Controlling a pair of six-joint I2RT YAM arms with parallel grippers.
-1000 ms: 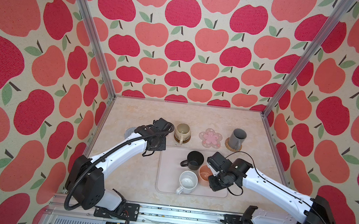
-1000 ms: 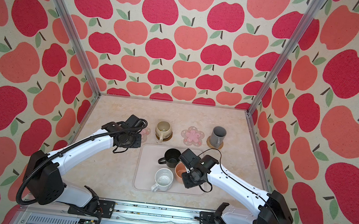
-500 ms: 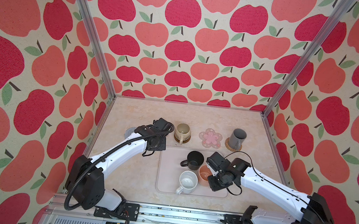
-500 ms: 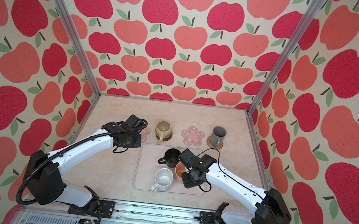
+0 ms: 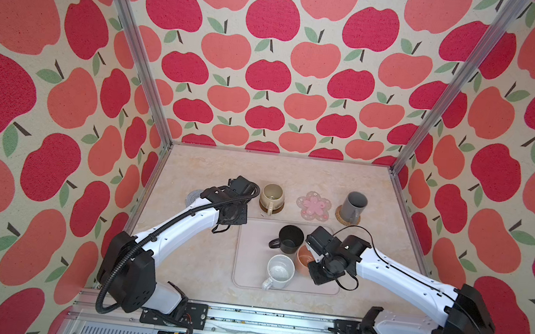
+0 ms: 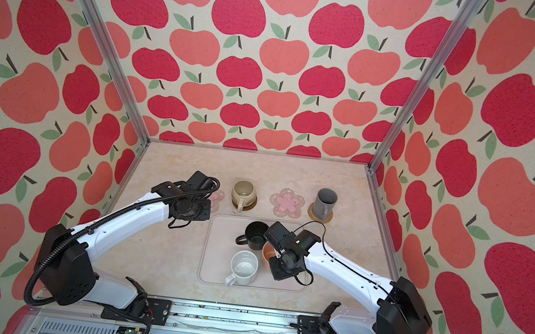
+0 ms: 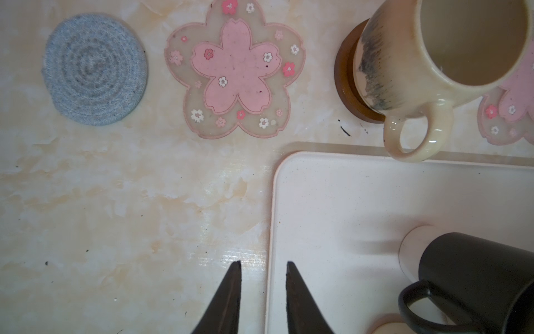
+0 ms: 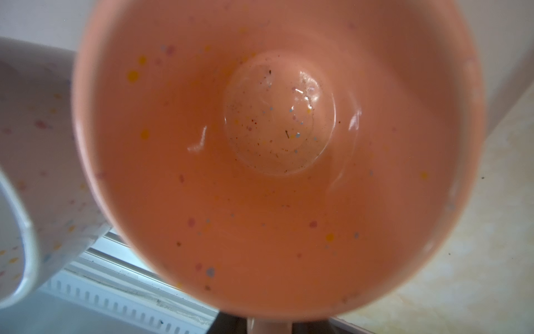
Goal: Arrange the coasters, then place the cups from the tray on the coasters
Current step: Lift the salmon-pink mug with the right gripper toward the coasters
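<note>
Peach mug [image 5: 303, 259] on the tray [image 5: 247, 268], handle between my right gripper's [image 5: 314, 265] jaws.
That gripper is clamped. The white mug [image 5: 280, 271] crowds in at 8 o'clock and the black mug [image 5: 289, 239] at 11. My left gripper [image 7: 263, 267] is slightly open and empty, straddling the tray's edge above the surface [image 7: 115, 202].
</note>
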